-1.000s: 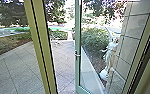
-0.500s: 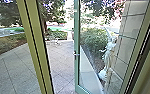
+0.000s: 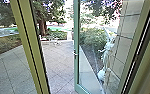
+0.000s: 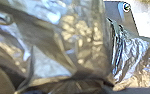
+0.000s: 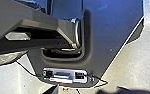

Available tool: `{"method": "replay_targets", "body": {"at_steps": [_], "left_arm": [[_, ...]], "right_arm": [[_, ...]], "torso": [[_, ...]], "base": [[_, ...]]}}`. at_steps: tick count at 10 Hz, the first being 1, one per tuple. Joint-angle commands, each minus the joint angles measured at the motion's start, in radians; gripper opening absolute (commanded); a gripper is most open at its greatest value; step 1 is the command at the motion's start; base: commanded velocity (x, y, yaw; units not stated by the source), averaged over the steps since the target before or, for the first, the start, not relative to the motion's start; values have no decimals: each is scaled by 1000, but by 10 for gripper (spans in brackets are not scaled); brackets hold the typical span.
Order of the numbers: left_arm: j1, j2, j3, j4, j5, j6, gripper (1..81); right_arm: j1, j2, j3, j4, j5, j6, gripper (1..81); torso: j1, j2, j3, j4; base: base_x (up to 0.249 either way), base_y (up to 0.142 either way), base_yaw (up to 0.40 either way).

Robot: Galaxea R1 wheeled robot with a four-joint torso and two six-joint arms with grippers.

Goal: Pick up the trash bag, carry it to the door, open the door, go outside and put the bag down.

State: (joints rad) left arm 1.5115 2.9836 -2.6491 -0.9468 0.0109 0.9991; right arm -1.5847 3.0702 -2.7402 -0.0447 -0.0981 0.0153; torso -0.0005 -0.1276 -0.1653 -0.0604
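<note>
Trash bag (image 4: 83,37): showed close up in the left wrist view, glossy and crumpled, light glinting off its folds. Whether the left tool pinched it, or stood spread or pressed together, I could not tell; same for the right tool. Pale floor (image 5: 123,70) lay beside the robot's base. Ahead, a green-framed glass door (image 3: 76,70) stood open, its handle (image 3: 75,53) about midway up the edge. Between it and an olive post (image 3: 26,47) the gap gave onto slab paving (image 3: 57,61). Farther out: tree trunk (image 3: 42,26), pale outdoor furniture (image 3: 52,40). Through the glass, a bushy shrub (image 3: 92,37) near a block wall (image 3: 123,47).
</note>
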Motion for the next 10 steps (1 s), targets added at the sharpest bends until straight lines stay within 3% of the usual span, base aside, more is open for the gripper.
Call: {"method": "replay_targets", "body": {"at_steps": [1,10], "left_arm": [[-41,-1,5,0,83,13,10],[-40,0,5,0,83,13,10]], "right_arm": [[37,6,5,-4,-65,-3,811],[34,6,5,-4,-63,-3,811]], "torso": [[1,0,0,0],[1,0,0,0]], "base": [[0,-74,0],[0,-69,0]]}}
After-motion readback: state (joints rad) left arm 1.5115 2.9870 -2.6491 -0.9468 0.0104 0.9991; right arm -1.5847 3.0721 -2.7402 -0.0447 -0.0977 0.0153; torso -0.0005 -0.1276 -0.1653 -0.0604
